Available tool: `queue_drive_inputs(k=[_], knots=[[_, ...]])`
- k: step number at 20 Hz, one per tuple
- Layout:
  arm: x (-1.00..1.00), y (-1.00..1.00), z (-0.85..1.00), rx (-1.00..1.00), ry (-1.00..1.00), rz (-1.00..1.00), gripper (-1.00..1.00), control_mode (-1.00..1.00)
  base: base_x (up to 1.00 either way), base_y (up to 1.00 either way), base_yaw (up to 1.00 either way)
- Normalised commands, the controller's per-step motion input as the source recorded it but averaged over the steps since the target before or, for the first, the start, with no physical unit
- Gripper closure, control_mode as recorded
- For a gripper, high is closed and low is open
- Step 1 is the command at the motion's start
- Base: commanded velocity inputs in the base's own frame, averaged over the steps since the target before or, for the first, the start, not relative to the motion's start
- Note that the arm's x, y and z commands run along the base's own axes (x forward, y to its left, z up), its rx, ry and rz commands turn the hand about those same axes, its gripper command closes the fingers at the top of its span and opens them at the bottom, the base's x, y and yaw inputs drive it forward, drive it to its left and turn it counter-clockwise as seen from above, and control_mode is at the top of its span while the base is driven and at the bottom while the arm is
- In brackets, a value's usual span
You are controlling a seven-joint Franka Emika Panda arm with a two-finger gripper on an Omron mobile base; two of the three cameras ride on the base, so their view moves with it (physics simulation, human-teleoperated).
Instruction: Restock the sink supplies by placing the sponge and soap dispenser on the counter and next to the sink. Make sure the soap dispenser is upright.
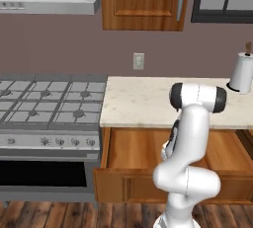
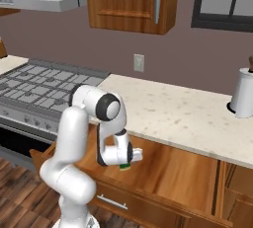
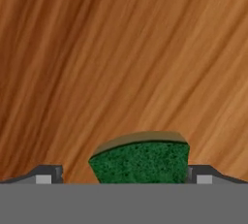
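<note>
Hand view: my claw (image 3: 123,177) is spread wide, the sponge (image 3: 140,160) between its tips on the drawer floor (image 3: 121,48), seemingly ungripped. I'm on the sponge pickup; next I close and lift. My arm folds down into the open drawer below the counter (image 2: 183,113).

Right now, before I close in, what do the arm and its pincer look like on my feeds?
The glossy white, rounded tubular arm has dark grey joint caps. No cables or markings are visible. The pincer ends in two small dark grey finger tips with lighter square pads.
</note>
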Motion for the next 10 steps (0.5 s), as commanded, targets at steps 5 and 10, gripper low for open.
queue_drive_inputs(k=[5,10], knots=[[0.20,0.04,-0.16,0.00,0.00,0.06,-1.00,-1.00,0.00,0.00,0.00],[0.01,0.14,-0.05,0.00,0.00,0.07,-1.00,-1.00,0.00,0.00,0.00]])
